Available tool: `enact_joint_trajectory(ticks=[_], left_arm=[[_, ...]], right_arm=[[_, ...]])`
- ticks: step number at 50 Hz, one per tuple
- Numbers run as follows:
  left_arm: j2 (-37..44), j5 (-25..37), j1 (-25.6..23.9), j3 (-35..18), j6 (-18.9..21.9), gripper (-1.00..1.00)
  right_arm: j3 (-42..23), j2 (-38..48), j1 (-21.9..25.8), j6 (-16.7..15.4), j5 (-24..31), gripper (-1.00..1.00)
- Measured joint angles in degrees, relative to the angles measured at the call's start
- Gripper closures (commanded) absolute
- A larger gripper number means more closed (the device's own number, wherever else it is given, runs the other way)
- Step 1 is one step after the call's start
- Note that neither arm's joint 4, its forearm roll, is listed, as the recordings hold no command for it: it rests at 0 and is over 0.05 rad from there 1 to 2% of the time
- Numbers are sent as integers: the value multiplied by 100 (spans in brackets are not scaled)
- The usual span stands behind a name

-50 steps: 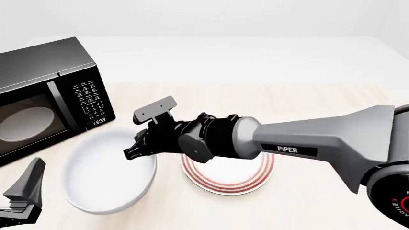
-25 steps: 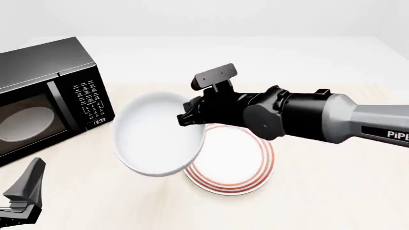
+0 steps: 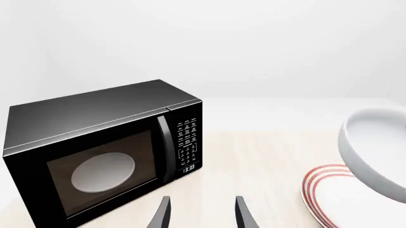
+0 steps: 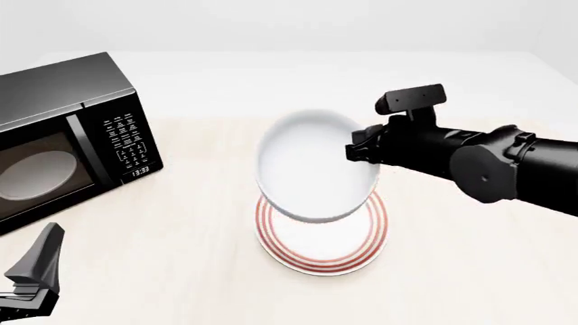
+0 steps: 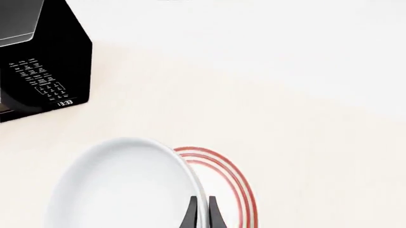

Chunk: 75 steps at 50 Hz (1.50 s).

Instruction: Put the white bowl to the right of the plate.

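The white bowl (image 4: 312,166) hangs tilted in the air above the red-ringed plate (image 4: 323,247), which lies flat on the table. My right gripper (image 4: 359,153) is shut on the bowl's right rim. In the right wrist view the fingers (image 5: 191,216) pinch the bowl's rim (image 5: 127,185), with the plate (image 5: 238,185) just behind. The left wrist view shows the bowl (image 3: 374,152) over the plate (image 3: 330,194). My left gripper (image 3: 199,213) is open and empty, low at the front left (image 4: 32,274).
A black microwave (image 4: 68,135) with a pale oval disc (image 4: 36,175) behind its door stands at the back left; it also shows in the left wrist view (image 3: 108,152). The pale wooden table (image 4: 470,271) extends to the right of the plate.
My right gripper has lifted the bowl off the table at the left and carried it rightward; it now hangs over the plate. The left arm has not moved.
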Motion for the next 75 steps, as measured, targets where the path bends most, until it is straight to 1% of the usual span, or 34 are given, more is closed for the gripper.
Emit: enact_joint_trajectory(ticks=[7, 17, 30, 43, 54, 75], left_arm=[[0, 0, 0, 0, 0, -100], [0, 0, 0, 0, 0, -100], [0, 0, 0, 0, 0, -100], [0, 0, 0, 0, 0, -100], [0, 0, 0, 0, 0, -100], [0, 0, 0, 0, 0, -100]], right_arm=[[348, -374, -603, -8, 6, 100], [682, -855, -1406, 16, 65, 100], [1067, -1100, -2263, 184, -88, 100], [1405, -990, -2928, 397, -426, 100], [1729, -759, -3451, 567, -824, 100], [2348, -530, -4353, 696, -1423, 100]])
